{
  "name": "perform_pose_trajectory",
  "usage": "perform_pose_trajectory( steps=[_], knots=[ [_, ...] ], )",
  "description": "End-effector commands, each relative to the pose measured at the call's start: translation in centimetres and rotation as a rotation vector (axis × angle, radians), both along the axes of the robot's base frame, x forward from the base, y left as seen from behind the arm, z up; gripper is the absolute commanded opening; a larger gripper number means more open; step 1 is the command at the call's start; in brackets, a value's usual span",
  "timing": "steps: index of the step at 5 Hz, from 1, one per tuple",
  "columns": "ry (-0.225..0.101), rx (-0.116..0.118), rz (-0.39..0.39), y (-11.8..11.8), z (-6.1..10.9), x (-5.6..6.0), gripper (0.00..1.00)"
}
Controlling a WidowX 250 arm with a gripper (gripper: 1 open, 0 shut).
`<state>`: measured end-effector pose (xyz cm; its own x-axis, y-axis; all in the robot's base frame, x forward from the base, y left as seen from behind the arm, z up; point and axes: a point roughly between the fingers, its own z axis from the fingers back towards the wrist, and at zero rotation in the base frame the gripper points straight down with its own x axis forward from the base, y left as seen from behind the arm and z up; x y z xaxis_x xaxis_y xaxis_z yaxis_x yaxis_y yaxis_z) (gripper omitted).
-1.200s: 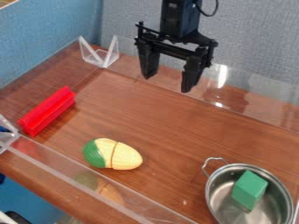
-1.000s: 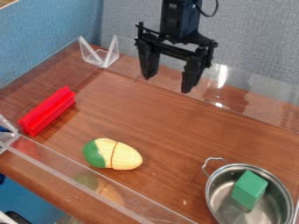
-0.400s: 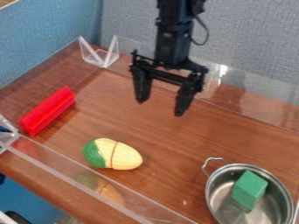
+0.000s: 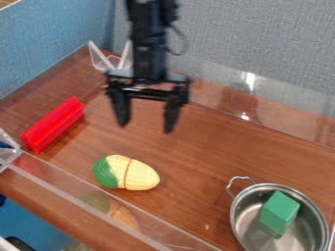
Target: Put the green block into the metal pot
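The green block (image 4: pixel 277 212) lies inside the metal pot (image 4: pixel 244 225) at the bottom right of the camera view, leaning toward the pot's far side. My gripper (image 4: pixel 145 110) hangs over the middle of the wooden table, well up and left of the pot. It points straight down with its two black fingers (image 4: pixel 123 106) spread wide and nothing between them.
A yellow toy fruit with a green end (image 4: pixel 125 173) lies just below the gripper. A long red block (image 4: pixel 53 124) rests at the left. Clear plastic walls (image 4: pixel 78 209) ring the table, with a clear triangular piece (image 4: pixel 110 59) at the back left.
The gripper has moved left and toward the camera, dropped a little, and rolled about its vertical line. The block, pot, fruit and red block have stayed put.
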<state>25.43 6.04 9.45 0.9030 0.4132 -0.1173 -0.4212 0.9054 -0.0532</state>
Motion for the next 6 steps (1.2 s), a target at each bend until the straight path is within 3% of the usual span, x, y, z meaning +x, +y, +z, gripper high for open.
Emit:
perform_pose_trajectory(
  steps=[1,2,3,4,6],
  knots=[
    [-0.082,-0.011,0.174,2.6,0.8,-1.1,1.0],
    [-0.109,-0.049,0.329,3.7,0.5,-2.3,1.0],
    [-0.121,-0.077,0.437,4.3,0.0,-2.6,1.0],
    [-0.128,-0.103,0.498,4.0,-0.3,-3.1,1.0],
    [-0.142,-0.135,0.508,2.8,-0.7,-3.9,1.0]
  ],
)
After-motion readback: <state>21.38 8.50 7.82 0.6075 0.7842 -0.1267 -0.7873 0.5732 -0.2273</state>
